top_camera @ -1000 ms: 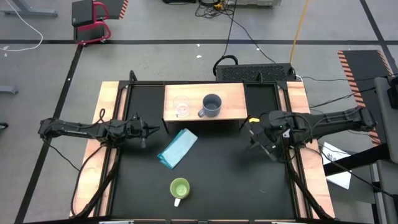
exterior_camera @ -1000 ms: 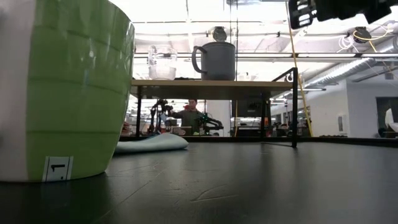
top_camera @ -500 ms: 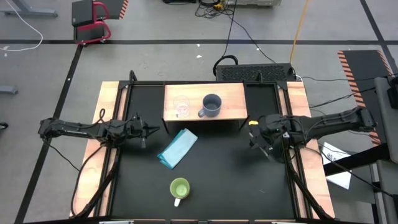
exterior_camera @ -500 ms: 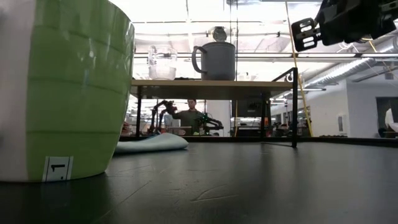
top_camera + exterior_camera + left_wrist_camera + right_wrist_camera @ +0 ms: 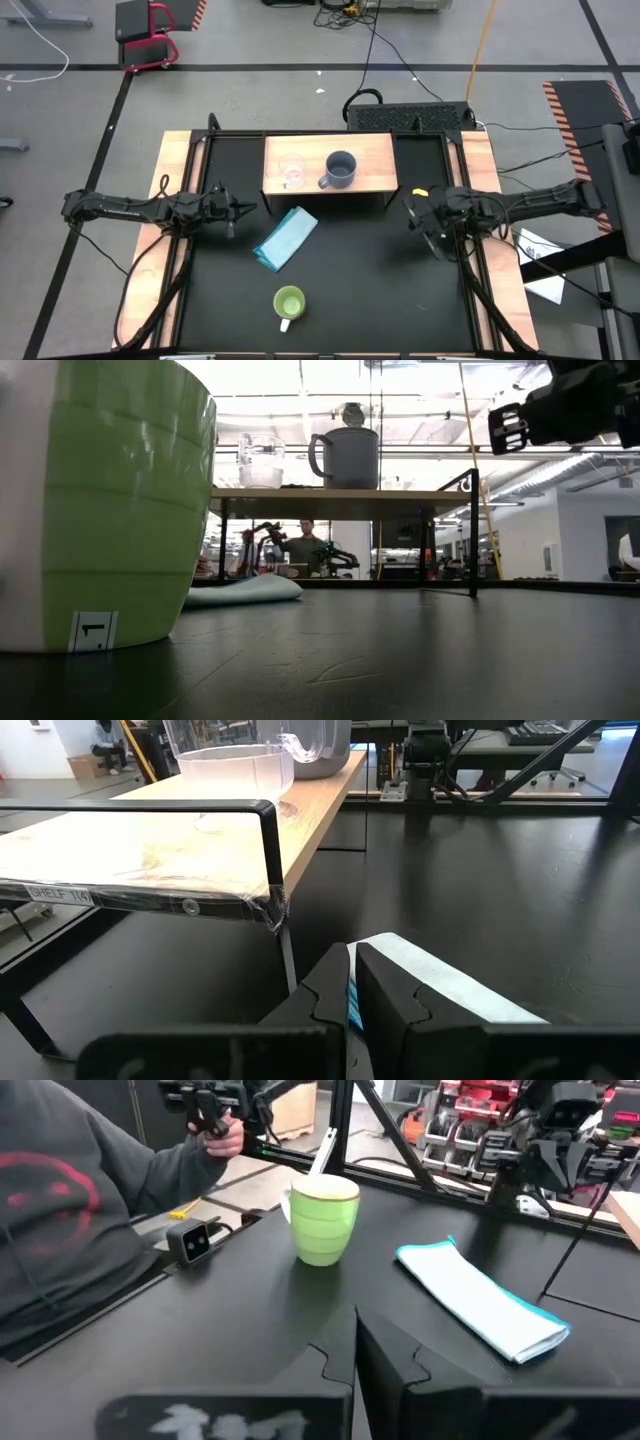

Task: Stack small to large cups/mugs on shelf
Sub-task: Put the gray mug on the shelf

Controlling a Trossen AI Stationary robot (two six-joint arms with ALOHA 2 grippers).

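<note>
Since the earlier frames the right gripper (image 5: 411,205) has drawn back toward the table's right edge and away from the shelf (image 5: 375,172); in the low view it has shifted to the right and sits high above the tabletop. The left gripper (image 5: 247,209) has not moved and waits near the shelf's left end. Both sets of jaws are closed and hold nothing; the wrist views show each pair of fingers meeting with only a thin seam between them. The glass cup (image 5: 291,172) and the grey mug (image 5: 340,169) stand upright, side by side and apart, on the shelf, the glass to the left. This order fits a small-to-large row, which leaves the shelf's right end free for the largest vessel. The green mug (image 5: 288,303) stands upright on the black table (image 5: 380,290) near the front edge, its white handle toward the front, well apart from both grippers. A blue cloth (image 5: 287,238) lies flat between the green mug and the shelf, near the left gripper. From the right wrist view the green mug (image 5: 324,1219) is ahead of the closed fingers (image 5: 395,1370) with bare table between them. A person's sleeve (image 5: 60,1210) shows beyond the table edge in that view. The retreat probably clears the shelf so the right arm can go for the green mug.
</note>
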